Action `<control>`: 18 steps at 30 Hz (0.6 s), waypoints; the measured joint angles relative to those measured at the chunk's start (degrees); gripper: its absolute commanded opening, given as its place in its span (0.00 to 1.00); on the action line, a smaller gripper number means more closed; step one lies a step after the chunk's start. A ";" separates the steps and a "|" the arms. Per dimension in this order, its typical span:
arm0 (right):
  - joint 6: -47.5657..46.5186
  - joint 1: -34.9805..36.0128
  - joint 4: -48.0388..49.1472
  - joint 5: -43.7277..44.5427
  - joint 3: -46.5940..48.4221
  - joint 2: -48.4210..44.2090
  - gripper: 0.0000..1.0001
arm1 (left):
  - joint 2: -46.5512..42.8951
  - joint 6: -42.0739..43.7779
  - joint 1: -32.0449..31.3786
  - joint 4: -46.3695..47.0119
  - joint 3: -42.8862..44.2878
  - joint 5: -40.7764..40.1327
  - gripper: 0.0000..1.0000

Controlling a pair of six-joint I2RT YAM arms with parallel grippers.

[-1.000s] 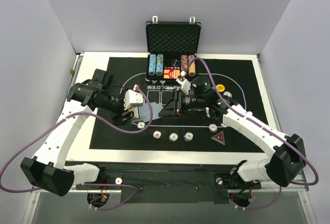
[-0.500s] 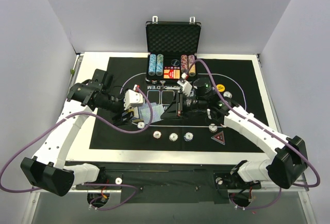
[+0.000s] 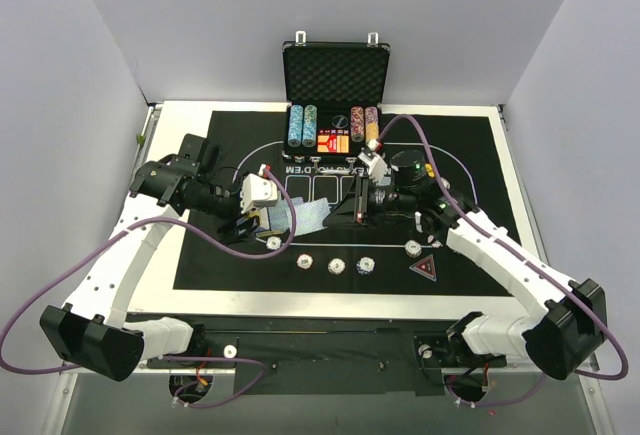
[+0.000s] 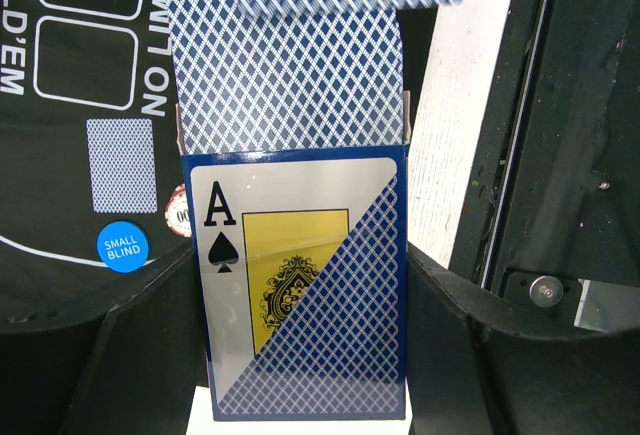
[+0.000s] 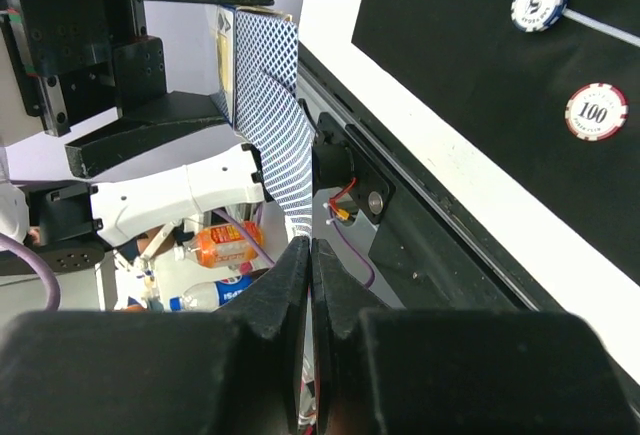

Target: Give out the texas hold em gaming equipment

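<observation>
My left gripper [image 3: 266, 217] is shut on the open deck [image 4: 300, 285], a blue-patterned box with an ace of spades on its front and cards [image 4: 290, 75] sticking out of the top. My right gripper [image 3: 357, 207] is shut on one blue-backed card [image 5: 275, 125], edge-on between its fingers, and this card [image 3: 313, 213] spans the gap to the deck. In the left wrist view another card [image 4: 121, 165] lies face down on the mat beside a blue small-blind disc [image 4: 122, 246]. Several chips [image 3: 337, 266] lie along the near line. The triangular marker [image 3: 424, 268] and the yellow disc [image 3: 428, 169] lie at the right.
The open black case [image 3: 335, 85] with chip columns stands at the far middle of the black mat [image 3: 470, 145]. Two chips [image 5: 597, 111] show on the mat in the right wrist view. The white table border [image 3: 330, 303] rings the mat.
My right gripper has moved right, away from the deck, with the card pinched in it. The left arm and deck have stayed put.
</observation>
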 measured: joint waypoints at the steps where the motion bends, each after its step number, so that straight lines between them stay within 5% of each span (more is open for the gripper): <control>1: 0.00 -0.35 -0.20 -0.07 -0.07 -0.24 0.00 | 0.00 -0.02 0.00 0.00 0.00 0.02 0.00; 18: -0.61 -17.00 -0.70 2.84 -11.82 -4.33 0.00 | 0.00 -0.09 0.00 0.39 0.00 0.00 0.00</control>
